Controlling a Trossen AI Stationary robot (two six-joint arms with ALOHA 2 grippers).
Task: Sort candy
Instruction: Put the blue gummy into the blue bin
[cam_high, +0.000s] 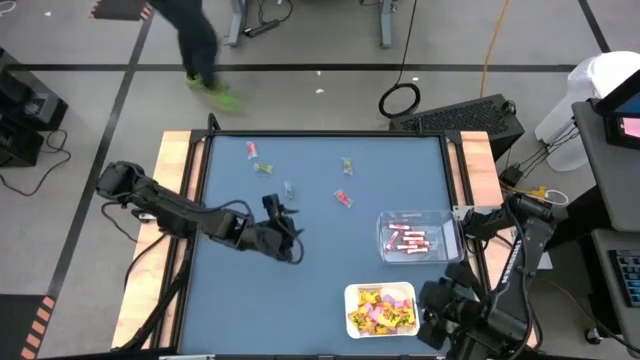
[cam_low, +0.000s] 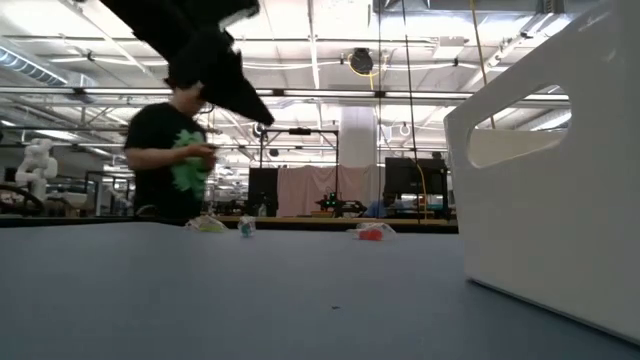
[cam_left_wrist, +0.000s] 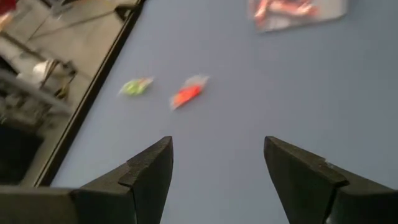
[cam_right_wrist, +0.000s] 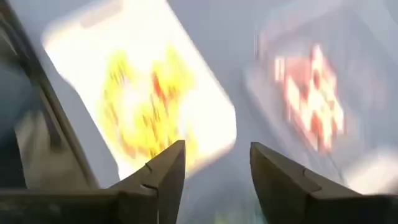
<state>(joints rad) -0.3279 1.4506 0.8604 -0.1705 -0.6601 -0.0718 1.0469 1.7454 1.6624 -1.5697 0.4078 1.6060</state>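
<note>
White tray (cam_high: 352, 296): nearest the front edge of the table, on its right side; it holds a heap of yellow packets (cam_high: 381, 309) with pink marks. In the low view its white wall (cam_low: 560, 180) fills the right side and hides what lies behind it.
Right gripper (cam_high: 432, 312): just beside the white tray's right edge, at the table's front right corner; fingers parted with nothing between them. Its wrist view looks down on both trays, blurred.
Clear tray (cam_high: 448, 232): behind the white tray, near the right edge; pink-red sticks (cam_high: 406, 240) lie in it.
Left gripper (cam_high: 290, 238): over bare blue table (cam_high: 250, 310) left of centre, its arm reaching in from the left edge; jaws apart, holding nothing. In the low view it hangs dark above the surface.
Loose candy, middle: a red piece (cam_high: 343, 198) and a pale teal piece (cam_high: 289, 188) lie apart on the mat, nothing covering them.
Loose candy, far: a green piece (cam_high: 347, 164), a pink-red stick (cam_high: 251, 149) and a yellow-green piece (cam_high: 264, 168) near the back edge.
Beyond the table: a person (cam_high: 198, 45) in dark clothes walks past the far left corner; a coiled black cable (cam_high: 399, 100) lies on the floor.
</note>
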